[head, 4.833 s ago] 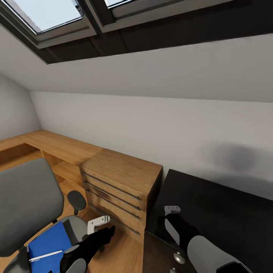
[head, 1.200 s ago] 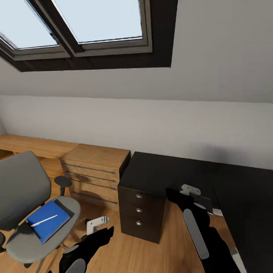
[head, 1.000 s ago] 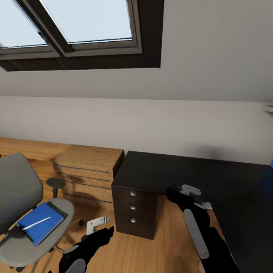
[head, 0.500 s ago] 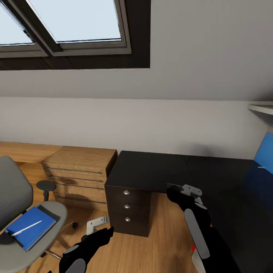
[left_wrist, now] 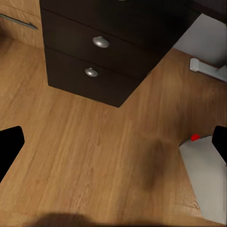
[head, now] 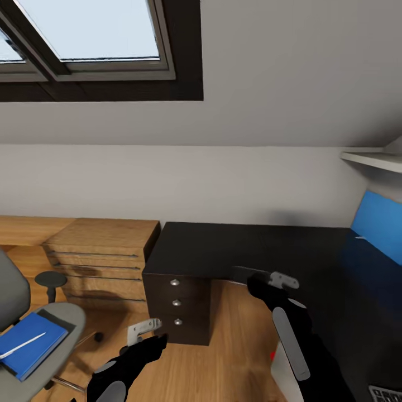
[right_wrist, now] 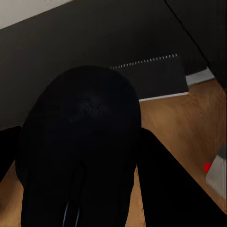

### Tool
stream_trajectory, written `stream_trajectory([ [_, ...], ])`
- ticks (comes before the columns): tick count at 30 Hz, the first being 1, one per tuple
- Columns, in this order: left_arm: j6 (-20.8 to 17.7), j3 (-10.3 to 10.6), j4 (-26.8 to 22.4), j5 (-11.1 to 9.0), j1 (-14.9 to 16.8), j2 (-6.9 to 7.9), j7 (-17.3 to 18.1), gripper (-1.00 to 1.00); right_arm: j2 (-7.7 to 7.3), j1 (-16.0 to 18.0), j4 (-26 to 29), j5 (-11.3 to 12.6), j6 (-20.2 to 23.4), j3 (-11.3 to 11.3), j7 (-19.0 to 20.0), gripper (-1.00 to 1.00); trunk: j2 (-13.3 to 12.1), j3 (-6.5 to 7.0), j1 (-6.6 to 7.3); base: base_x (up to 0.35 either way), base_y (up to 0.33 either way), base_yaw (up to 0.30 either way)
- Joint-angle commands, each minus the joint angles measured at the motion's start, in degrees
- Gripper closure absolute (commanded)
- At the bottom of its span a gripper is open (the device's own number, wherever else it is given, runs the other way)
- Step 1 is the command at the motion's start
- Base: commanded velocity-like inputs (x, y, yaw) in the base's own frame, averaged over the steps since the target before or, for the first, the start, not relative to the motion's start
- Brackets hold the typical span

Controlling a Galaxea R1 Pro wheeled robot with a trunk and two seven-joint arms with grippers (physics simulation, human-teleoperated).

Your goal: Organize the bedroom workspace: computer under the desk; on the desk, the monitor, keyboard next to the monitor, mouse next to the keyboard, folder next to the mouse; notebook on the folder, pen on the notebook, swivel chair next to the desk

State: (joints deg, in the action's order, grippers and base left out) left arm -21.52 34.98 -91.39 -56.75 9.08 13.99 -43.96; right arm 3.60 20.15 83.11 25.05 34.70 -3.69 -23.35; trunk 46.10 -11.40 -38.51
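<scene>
1. The right gripper point(head: 282, 278) is raised in front of the robot, at the front edge of the black desk point(head: 245, 251); in the head view its white end sits over the edge of the desk top
2. In the right wrist view a black oval mouse point(right_wrist: 78, 151) sits between the two dark fingers point(right_wrist: 168, 184) and covers most of the space there, so the right gripper is clamped on the mouse and holds it above the desk surface
3. Behind the mouse, in the same view, a dark notebook with a spiral edge point(right_wrist: 151, 78) lies flat on the desk
4. The left gripper point(head: 142, 329) hangs low over the wooden floor point(head: 223, 357), in front of the black drawer unit with round silver knobs point(head: 176, 304)
5. In the left wrist view its fingertips point(left_wrist: 9, 146) stand far apart at both sides with only floor between them, so this gripper is spread and holds nothing
6. The grey swivel chair point(head: 47, 340) stands to the left, well apart from both grippers; on its seat lies a blue folder point(head: 30, 343) with a thin white pen point(head: 22, 346) on top
7. A light-wood chest with bar handles point(head: 97, 251) stands just beside the desk on its left side
8. At the far right a bright blue screen point(head: 377, 220) stands on the desk
</scene>
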Motion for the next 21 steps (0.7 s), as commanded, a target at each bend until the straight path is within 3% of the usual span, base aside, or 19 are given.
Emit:
stream_trajectory([
  [1, -0.1, 0.08, -0.1, -0.29, 0.06, 0.04, -0.42, -1.0, 0.0, 0.07, 0.05, 0.79, 0.02, -0.04, -0.73, 1.0, 0.08, -0.09, -0.01, -0.07, 0.0, -0.263],
  [7, -0.1, 0.08, -0.1, -0.29, 0.06, 0.03, -0.43, -1.0, 0.0, 0.07, 0.04, 0.79, 0.02, 0.07, -0.73, 1.0, 0.08, -0.09, -0.01, -0.114, 0.005, -0.268],
  [15, -0.1, 0.08, -0.1, -0.29, 0.06, 0.0, -0.42, -1.0, 0.0, 0.07, 0.03, 0.79, 0.02, 0.09, -0.73, 1.0, 0.08, -0.09, -0.01, -0.224, 0.141, -0.27],
  [21, -0.1, 0.08, -0.1, -0.37, 0.06, 0.02, -0.42, -1.0, 0.0, 0.07, 0.03, 0.79, 0.02, 0.09, -0.72, 1.0, 0.08, -0.19, -0.01, -0.075, 0.056, -0.267],
])
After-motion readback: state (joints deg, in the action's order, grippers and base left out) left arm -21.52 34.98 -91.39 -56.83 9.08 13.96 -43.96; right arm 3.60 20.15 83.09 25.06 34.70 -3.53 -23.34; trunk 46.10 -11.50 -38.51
